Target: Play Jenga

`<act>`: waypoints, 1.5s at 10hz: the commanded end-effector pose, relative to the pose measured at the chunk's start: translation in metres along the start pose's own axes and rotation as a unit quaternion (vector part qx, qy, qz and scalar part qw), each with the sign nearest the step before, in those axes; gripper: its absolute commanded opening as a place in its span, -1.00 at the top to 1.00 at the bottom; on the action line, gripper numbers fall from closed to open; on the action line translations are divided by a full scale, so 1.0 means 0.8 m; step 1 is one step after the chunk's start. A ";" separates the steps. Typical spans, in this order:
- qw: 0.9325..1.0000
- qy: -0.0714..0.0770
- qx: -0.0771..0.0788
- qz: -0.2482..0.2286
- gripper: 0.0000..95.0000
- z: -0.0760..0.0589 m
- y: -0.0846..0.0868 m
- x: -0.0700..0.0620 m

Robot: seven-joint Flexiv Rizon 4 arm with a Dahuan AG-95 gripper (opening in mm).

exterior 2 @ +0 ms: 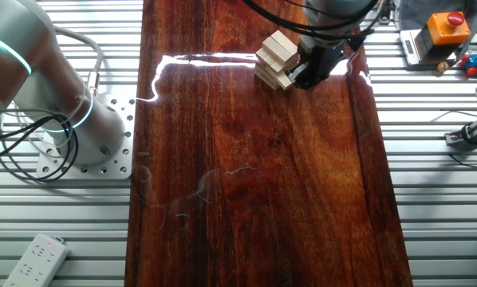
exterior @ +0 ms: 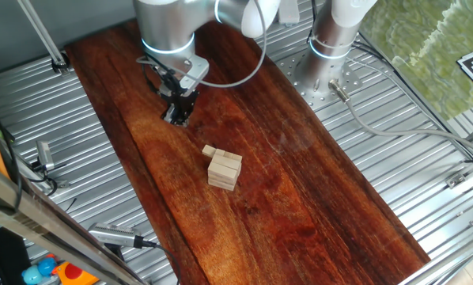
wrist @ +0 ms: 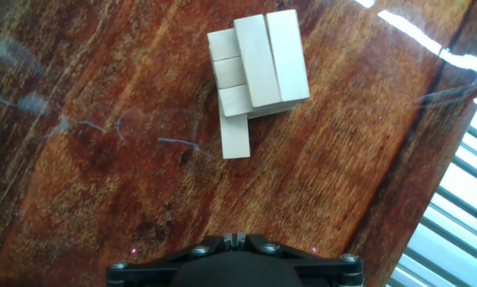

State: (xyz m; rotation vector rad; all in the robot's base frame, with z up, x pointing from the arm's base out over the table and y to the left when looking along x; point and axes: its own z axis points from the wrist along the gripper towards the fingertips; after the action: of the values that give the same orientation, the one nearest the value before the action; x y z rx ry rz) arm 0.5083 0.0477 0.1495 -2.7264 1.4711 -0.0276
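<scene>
The Jenga stack [exterior: 225, 170] of pale wooden blocks stands a few layers high near the middle of the dark wooden board [exterior: 300, 198]. One block [wrist: 235, 127] sticks out from a low layer toward the gripper. In the other fixed view the stack [exterior 2: 274, 56] sits just left of the gripper [exterior 2: 306, 76]. My gripper [exterior: 176, 117] hovers low over the board, apart from the stack. In the hand view the fingertips [wrist: 235, 237] meet with nothing between them, and the stack [wrist: 258, 60] lies ahead.
The board rests on a ribbed metal table [exterior: 395, 134]. The arm's base [exterior 2: 87, 135] and cables sit beside the board. A power strip [exterior 2: 35, 259], an emergency-stop box [exterior 2: 446, 28] and small tools [exterior: 118, 236] lie off the board's edges.
</scene>
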 end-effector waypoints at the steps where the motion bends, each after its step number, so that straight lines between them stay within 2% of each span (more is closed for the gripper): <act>1: 1.000 -0.001 0.001 0.000 1.00 0.001 -0.002 0.001; 15: 1.000 0.002 -0.001 -0.007 1.00 0.001 -0.002 0.001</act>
State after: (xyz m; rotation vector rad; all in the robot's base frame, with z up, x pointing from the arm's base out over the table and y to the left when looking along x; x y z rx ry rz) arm 0.5099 0.0480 0.1486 -2.7389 1.4516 -0.0328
